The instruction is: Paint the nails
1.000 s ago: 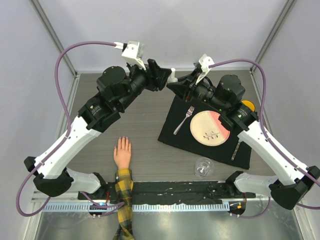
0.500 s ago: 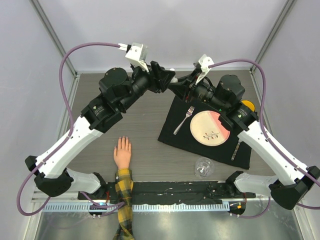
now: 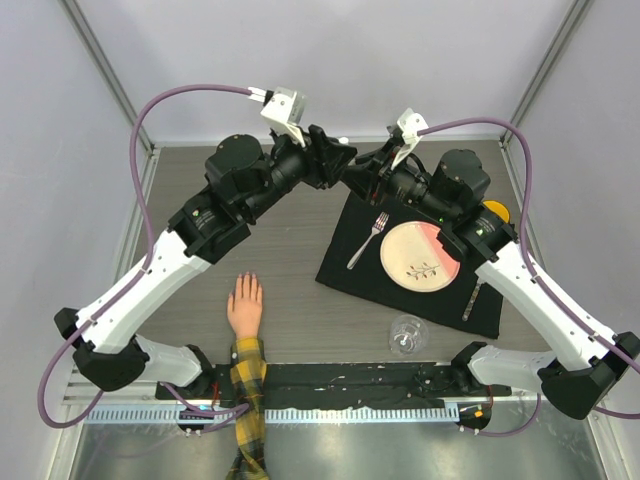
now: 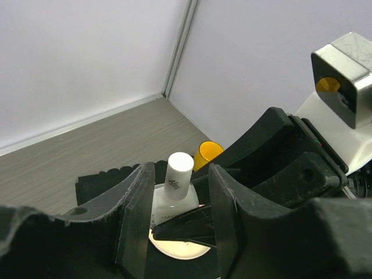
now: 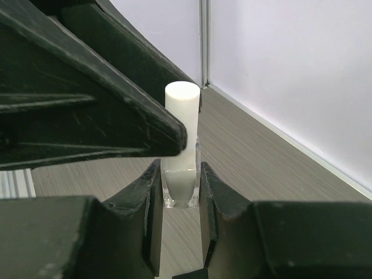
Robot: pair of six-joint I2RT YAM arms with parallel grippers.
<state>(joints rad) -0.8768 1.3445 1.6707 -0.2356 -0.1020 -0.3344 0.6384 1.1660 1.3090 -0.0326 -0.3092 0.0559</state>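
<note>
Grey wood-grain worktop (image 3: 290,250) is enclosed by pale walls. A fake hand (image 3: 245,308) is laid flat near the front edge, left of centre, well apart from both arms. The nails (image 3: 246,280) are too small to be resolved. The left gripper (image 3: 343,163) is held open at far centre, jaws set either side of the white cap (image 4: 179,168) of a small bottle (image 5: 181,180). The bottle's glass body is clamped by the right gripper (image 5: 180,195). A black mat (image 3: 350,275) with fork (image 3: 368,240), plate (image 3: 420,255) and glass (image 3: 407,333) is noted at right.

A small white-capped glass bottle (image 4: 176,187) stands between the left gripper's (image 4: 179,173) parted black fingers. An orange cup (image 4: 207,154) sits beyond.
</note>
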